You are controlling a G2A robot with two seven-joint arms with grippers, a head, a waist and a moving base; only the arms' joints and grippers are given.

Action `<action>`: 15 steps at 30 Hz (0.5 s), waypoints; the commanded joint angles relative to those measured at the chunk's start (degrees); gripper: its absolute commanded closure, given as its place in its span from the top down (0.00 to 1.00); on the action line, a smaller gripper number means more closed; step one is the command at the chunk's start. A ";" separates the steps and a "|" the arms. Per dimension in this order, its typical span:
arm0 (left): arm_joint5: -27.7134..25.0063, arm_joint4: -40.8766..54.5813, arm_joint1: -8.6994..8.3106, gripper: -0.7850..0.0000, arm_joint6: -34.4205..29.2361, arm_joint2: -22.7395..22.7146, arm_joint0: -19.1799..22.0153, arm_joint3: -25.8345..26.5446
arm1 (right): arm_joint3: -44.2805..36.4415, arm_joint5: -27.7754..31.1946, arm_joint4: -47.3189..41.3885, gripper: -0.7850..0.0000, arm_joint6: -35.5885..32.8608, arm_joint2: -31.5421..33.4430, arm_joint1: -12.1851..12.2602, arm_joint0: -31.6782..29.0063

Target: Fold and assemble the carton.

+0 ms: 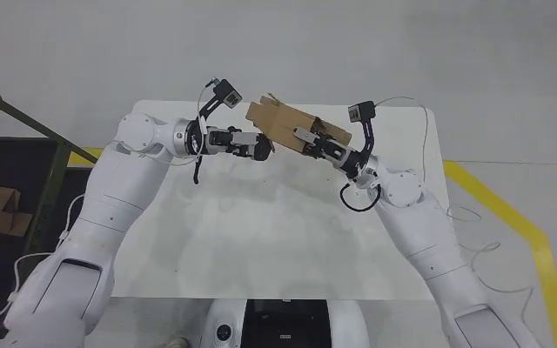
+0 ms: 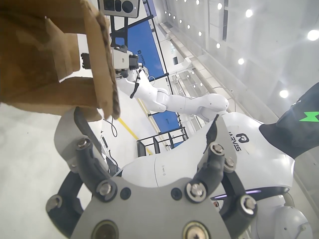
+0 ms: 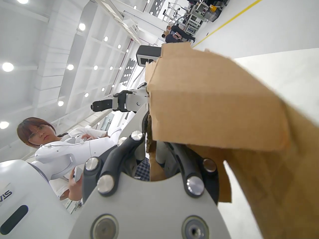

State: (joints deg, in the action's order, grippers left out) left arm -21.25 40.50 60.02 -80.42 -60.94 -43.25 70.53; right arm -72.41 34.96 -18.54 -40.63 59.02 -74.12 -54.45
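1. The right pincer is clamped on a panel edge of the carton. It holds the carton tilted in the air above the far side of the worktop.
2. The left pincer is spread wide and grips nothing. It sits just beside the carton's other end, with loose flaps close to one finger.
3. The step in hand looks like flap folding: the carton seems only partly squared.
4. The next move probably calls for the left pincer to press or pinch a flap inward while the right one braces.
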 commanded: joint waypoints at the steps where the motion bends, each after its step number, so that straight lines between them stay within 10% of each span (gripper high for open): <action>1: -0.16 0.17 0.15 1.00 0.12 0.12 0.26 -0.42 | -0.17 -0.13 -0.11 0.00 -0.07 -0.03 -0.02 -0.24; 15: -1.70 1.13 0.00 1.00 1.13 -2.82 -0.21 -2.98 | 0.57 1.35 -2.38 0.00 -2.86 1.74 0.13 0.47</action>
State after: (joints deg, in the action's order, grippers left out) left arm -22.40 41.77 60.17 -79.73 -62.99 -43.27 67.85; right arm -71.93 36.15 -20.79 -42.75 60.60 -74.05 -54.11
